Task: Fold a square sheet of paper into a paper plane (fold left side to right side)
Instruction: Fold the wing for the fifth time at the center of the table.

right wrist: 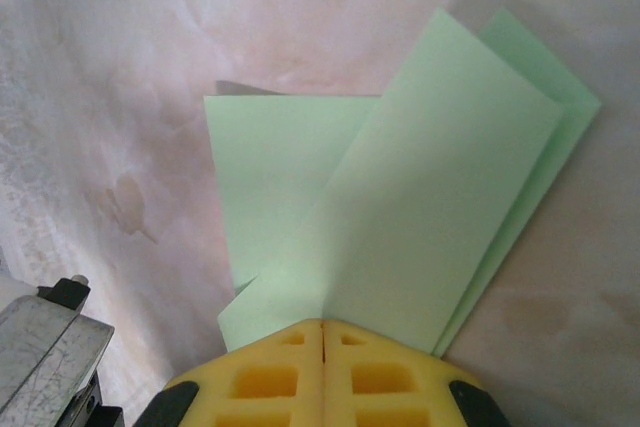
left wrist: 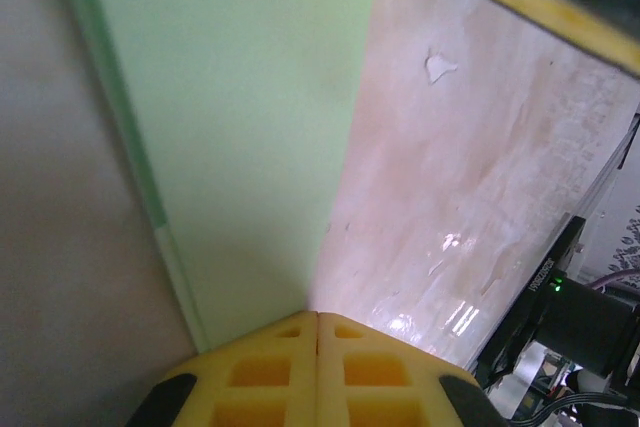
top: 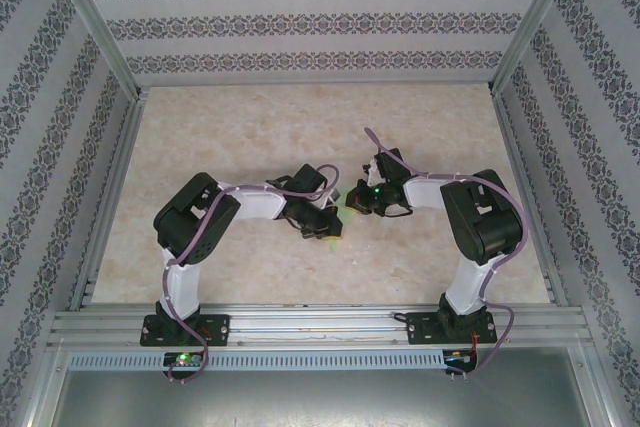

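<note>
- Though crowded by both wrists when viewed from above, parked near the middle of the table point(top: 250, 137): left gripper point(top: 330, 228) at 8 o'clock of right gripper point(top: 362, 201), close together.
- Left jaws pressed together, pressing down on green paper point(left wrist: 240, 127) running from the tips toward 11 o'clock in the wrist view, with bare tabletop at 2 o'clock.
- Right jaws likewise together, pressing down on the same paper at the tips.
- Folded into overlapping layers, fanning from there toward 12 and 1 o'clock.
</note>
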Controlling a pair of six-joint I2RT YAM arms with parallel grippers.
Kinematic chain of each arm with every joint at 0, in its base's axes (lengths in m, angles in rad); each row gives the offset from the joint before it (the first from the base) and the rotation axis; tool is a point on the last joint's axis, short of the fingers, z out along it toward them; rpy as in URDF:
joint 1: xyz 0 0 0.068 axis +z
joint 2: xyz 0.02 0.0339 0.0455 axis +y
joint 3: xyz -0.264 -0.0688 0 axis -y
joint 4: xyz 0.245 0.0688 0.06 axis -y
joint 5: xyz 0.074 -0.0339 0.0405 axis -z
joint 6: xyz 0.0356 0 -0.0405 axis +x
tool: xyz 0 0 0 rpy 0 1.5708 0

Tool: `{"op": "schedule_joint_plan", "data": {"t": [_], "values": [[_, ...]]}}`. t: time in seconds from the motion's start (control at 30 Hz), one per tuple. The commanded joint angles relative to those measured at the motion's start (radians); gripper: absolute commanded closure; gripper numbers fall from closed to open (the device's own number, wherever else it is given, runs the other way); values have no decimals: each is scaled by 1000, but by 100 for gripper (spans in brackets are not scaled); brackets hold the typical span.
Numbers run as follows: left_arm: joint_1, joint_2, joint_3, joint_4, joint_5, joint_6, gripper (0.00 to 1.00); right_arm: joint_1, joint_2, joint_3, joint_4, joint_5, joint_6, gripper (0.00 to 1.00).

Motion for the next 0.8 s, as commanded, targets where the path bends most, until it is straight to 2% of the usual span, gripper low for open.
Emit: {"op": "schedule_joint_plan", "data": {"t": [0.0,0.37,0.77], "values": [[2,-32,-38,-109,-25,25,100,2,59,-19,-97,113,-33,100],[16,-73,85,-120,-10,29,98,10,66,-25,-94,113,-28,100],[-33,-69,8,-80,45,-16,99,10,76,-24,-98,117,-28,100]]}}
